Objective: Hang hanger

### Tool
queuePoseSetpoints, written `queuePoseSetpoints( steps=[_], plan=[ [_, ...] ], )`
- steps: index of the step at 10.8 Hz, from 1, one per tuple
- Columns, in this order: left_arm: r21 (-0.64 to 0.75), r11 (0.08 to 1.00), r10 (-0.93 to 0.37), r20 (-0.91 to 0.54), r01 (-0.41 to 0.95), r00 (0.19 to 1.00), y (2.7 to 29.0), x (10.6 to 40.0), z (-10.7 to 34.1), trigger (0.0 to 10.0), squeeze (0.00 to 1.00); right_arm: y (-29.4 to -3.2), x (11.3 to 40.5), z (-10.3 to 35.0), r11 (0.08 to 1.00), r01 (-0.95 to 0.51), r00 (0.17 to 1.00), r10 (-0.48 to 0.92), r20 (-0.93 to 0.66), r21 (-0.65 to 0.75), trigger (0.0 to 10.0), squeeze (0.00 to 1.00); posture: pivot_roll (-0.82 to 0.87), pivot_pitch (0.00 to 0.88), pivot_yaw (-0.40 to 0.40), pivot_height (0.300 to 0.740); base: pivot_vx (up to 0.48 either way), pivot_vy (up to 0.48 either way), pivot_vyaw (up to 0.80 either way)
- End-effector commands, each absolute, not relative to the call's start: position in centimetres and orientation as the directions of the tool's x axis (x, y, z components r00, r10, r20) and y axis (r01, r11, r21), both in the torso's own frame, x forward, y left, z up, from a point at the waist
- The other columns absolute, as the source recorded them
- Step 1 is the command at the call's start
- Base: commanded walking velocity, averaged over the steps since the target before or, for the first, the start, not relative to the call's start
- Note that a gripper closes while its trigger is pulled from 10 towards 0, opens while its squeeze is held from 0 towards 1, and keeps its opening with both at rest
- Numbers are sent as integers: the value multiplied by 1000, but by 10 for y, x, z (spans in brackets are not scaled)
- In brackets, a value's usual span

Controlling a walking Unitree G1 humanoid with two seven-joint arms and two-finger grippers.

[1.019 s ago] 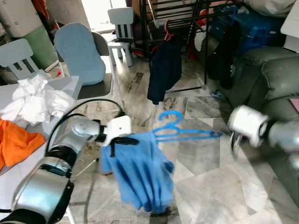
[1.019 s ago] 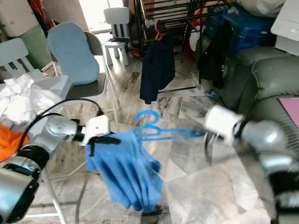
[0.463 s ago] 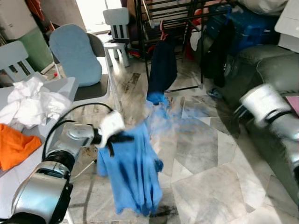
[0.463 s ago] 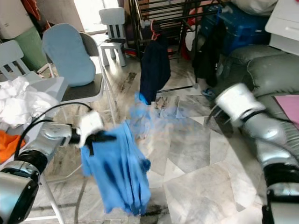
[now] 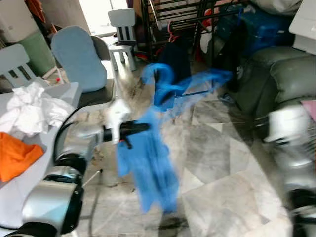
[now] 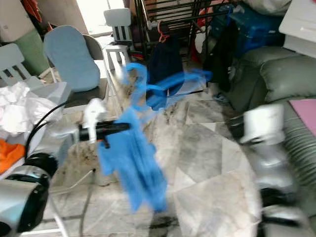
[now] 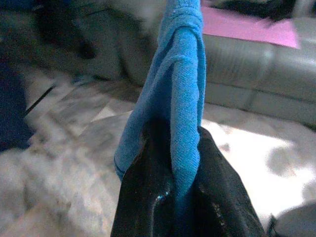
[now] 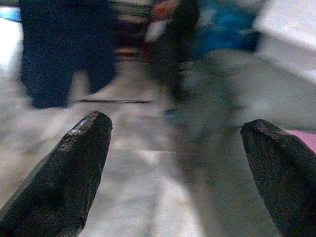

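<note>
Close in, the left gripper (image 7: 181,163) pinches a fold of blue shirt (image 5: 148,163), arm stretched forward. Right gripper (image 8: 175,163) spread wide, empty. Just above the left gripper, the blurred blue hanger (image 5: 177,84) swings with the shirt.

1. Left gripper (image 7: 183,185): both black fingers (image 7: 143,197) closed on a fold of blue cloth (image 7: 180,84).
2. Background: grey sofa (image 7: 256,84) carrying a pink sheet (image 7: 247,29); marble floor (image 7: 64,128), blurred.
</note>
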State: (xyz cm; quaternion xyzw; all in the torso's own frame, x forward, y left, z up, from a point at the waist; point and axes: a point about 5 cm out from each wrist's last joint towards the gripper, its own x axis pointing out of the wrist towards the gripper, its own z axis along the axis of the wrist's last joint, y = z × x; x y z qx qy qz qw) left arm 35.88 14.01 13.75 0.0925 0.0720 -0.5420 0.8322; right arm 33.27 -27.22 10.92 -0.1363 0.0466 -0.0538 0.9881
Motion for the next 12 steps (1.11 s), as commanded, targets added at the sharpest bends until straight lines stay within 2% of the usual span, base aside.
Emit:
queuePoseSetpoints(
  steps=[1, 2, 3, 4, 5, 7, 8, 11, 12],
  plan=[
    [165, 303, -916, -222, 938, 335, 135, 360, 154, 0, 0, -249, 339, 109, 971, -47, 994, 22, -105, -235, 10000, 1000, -197, 0, 144, 740, 0, 0, 0],
    [222, 214, -932, -244, 951, 267, 125, 358, 160, 0, 0, -222, 337, 99, 960, -209, 972, 182, -152, -185, 10000, 1000, -196, 0, 144, 740, 0, 0, 0],
    [244, 183, -935, -255, 952, 246, 122, 357, 162, 0, 0, -215, 336, 97, 951, -254, 961, 227, -160, -175, 10000, 1000, -196, 0, 145, 740, 0, 0, 0],
    [322, 113, -938, -278, 940, 208, 115, 356, 170, 0, 0, -198, 331, 95, 913, -382, 919, 359, -166, -142, 10000, 765, -194, 0, 148, 740, 0, 0, 0],
    [381, 80, -932, -300, 921, 205, 113, 357, 175, 0, 0, -191, 327, 93, 889, -448, 886, 428, -179, -91, 10000, 592, -196, 0, 151, 740, 0, 0, 0],
    [453, 78, -924, -300, 888, 235, 110, 360, 183, 0, 0, -184, 317, 90, 830, -554, 821, 534, -203, -61, 10000, 169, -200, 0, 156, 740, 0, 0, 0],
    [469, 78, -926, -294, 880, 239, 108, 361, 186, 0, 0, -180, 309, 88, 784, -620, 770, 599, -219, -35, 10000, 8, -201, 0, 157, 740, 0, 0, 0],
    [502, 52, -942, -262, 863, 209, 100, 360, 194, 0, 0, -172, 298, 84, 704, -711, 679, 685, -264, -1, 10000, 0, -196, 0, 153, 740, 0, 0, 0],
    [511, 44, -953, -238, 858, 191, 95, 359, 200, 0, 0, -168, 300, 81, 707, -707, 681, 680, -272, -2, 10000, 0, -193, 0, 152, 740, 0, 0, 0]
  ],
)
